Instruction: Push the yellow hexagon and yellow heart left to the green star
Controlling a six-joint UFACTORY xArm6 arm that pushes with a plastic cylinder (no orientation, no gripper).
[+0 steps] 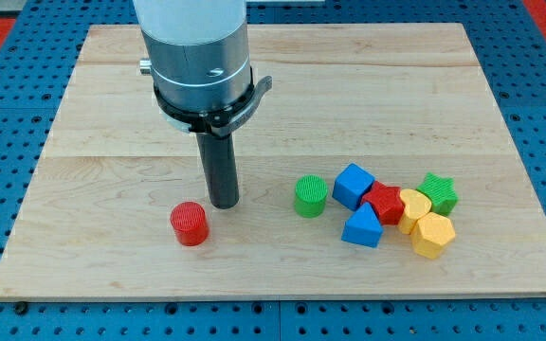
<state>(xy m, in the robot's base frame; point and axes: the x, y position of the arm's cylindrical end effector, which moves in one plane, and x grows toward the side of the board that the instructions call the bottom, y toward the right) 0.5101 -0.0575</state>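
1. Nearest the camera sits the yellow hexagon, at the lower right of the wooden counter, with the red cylinder almost as near on the view's left.
2. The yellow heart lies just above the hexagon, touching it, and the green star stands at the heart's upper right, already in contact or very nearly so.
3. Packed on the cluster's left are a red block, a blue cube, a blue triangle and, slightly apart, a green cylinder.
4. The end effector is a plain rod that cannot open or hold anything; my tip rests on the counter just above and right of the red cylinder, well apart from both yellow blocks.
5. Risk: the tip stands on the view's left of the whole cluster, so a straight run toward the yellow blocks would plough the green cylinder and blue blocks into them, probably scattering the group and knocking the star away.
6. Circling round with too tight a path could clip the hexagon and slide it toward the counter's near edge.
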